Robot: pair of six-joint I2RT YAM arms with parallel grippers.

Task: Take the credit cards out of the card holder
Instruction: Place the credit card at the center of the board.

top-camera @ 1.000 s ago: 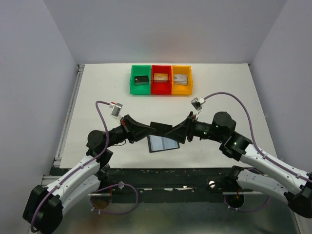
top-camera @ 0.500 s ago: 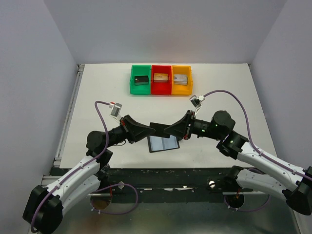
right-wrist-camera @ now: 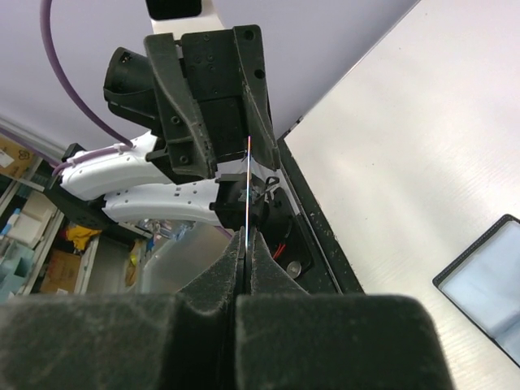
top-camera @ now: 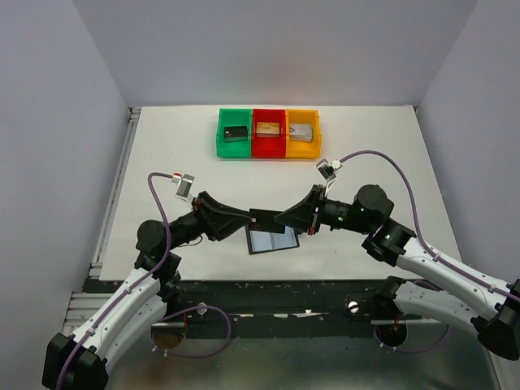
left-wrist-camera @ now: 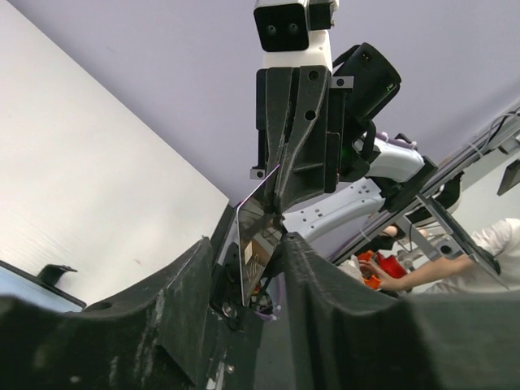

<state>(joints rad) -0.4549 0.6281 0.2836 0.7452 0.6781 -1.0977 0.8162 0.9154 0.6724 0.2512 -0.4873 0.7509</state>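
The card holder (top-camera: pixel 272 240) lies open on the table, blue-grey inner face up, and also shows in the right wrist view (right-wrist-camera: pixel 487 278). Just above it hangs one dark credit card (top-camera: pixel 264 219), held on edge. My right gripper (top-camera: pixel 281 218) is shut on it; the right wrist view shows the card (right-wrist-camera: pixel 245 183) as a thin line pinched between the right gripper's (right-wrist-camera: pixel 244 240) closed fingers. My left gripper (top-camera: pixel 244 220) faces it from the left and is open. In the left wrist view the card (left-wrist-camera: pixel 253 244) stands between the left gripper's (left-wrist-camera: pixel 250 242) spread fingers with a gap on each side.
Green (top-camera: pixel 236 134), red (top-camera: pixel 269 132) and yellow (top-camera: pixel 301 132) bins stand side by side at the back of the table, each with a block inside. The table's near edge runs just below the card holder. Purple cables loop above both wrists.
The right gripper has shut on the card. The left gripper has opened off it and the left arm has drawn back a little to the left.
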